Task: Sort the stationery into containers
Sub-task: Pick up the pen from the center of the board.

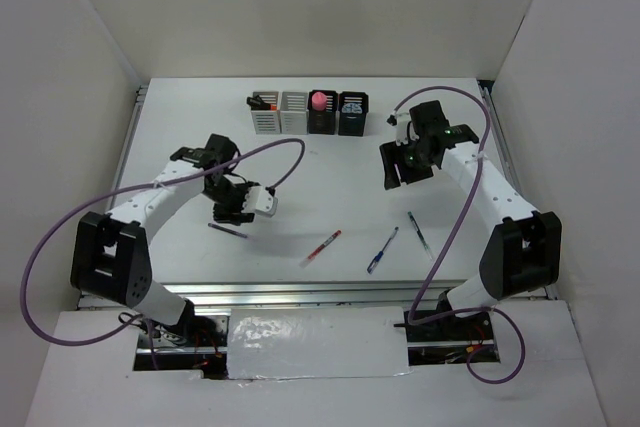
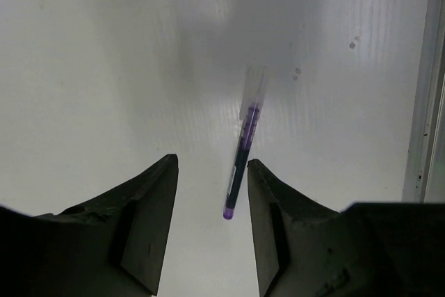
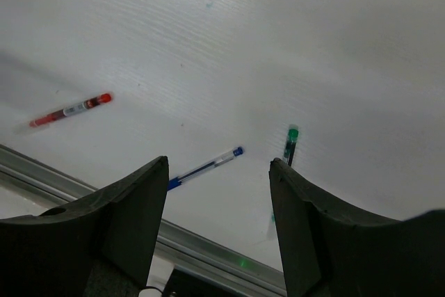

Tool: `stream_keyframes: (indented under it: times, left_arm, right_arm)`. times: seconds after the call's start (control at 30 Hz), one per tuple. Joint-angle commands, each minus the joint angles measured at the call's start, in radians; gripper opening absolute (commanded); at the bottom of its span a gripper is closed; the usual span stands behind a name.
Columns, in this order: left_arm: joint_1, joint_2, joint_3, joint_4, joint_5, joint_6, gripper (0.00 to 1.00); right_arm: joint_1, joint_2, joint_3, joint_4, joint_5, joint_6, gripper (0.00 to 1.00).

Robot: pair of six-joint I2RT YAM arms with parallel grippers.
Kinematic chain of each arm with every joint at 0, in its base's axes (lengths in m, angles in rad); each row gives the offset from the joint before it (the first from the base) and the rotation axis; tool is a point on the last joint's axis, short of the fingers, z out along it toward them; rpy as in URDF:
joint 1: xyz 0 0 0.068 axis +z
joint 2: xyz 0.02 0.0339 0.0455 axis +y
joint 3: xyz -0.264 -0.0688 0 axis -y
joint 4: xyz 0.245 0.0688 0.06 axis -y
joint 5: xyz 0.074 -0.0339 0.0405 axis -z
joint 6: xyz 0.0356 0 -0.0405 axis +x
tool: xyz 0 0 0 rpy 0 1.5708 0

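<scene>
The purple pen [image 2: 241,151] lies toward the front-left corner of the table [image 1: 350,172], between the part-open, empty fingers of the left gripper [image 2: 212,168] — these should be lowered and centred before being shut — while the right gripper [image 3: 219,165] is held open, empty.

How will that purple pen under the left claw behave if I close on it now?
Probably stiff and light: the purple pen is a thin, straight plastic barrel. Being round and flat on the smooth table, it may roll or skid once touched. It lies off-centre under the open left claw, which would now shut above it without touching it.
</scene>
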Motion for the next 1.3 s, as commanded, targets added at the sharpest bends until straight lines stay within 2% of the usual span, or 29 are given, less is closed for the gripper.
stream_keyframes:
  times: [0.0, 0.23, 0.6, 0.9, 1.0, 1.17, 1.27]
  left_arm:
    - [-0.066, 0.031, -0.022, 0.043, -0.042, 0.014, 0.56]
    - [-0.141, 0.104, -0.013, 0.044, -0.131, -0.044, 0.56]
    - [-0.172, 0.16, -0.051, 0.057, -0.145, -0.059, 0.57]
    - [-0.183, 0.156, -0.148, 0.198, -0.175, -0.15, 0.56]
    - [-0.186, 0.153, -0.175, 0.268, -0.187, -0.184, 0.52]
    - [-0.194, 0.139, -0.197, 0.36, -0.178, -0.228, 0.35]
    - [-0.194, 0.134, -0.16, 0.36, -0.136, -0.245, 0.24]
  right_arm:
    - [0.006, -0.004, 0.015, -0.019, 0.008, -0.004, 0.67]
    - [-0.018, -0.001, 0.015, -0.027, 0.004, -0.015, 0.67]
    - [-0.066, 0.01, 0.001, -0.027, -0.025, -0.018, 0.66]
    - [-0.09, 0.015, 0.003, -0.027, -0.052, -0.016, 0.66]
    - [-0.092, 0.012, 0.0, -0.027, -0.05, -0.016, 0.66]
    - [-0.093, 0.008, -0.007, -0.025, -0.05, -0.015, 0.66]
    - [-0.095, 0.013, -0.003, -0.022, -0.052, -0.013, 0.66]
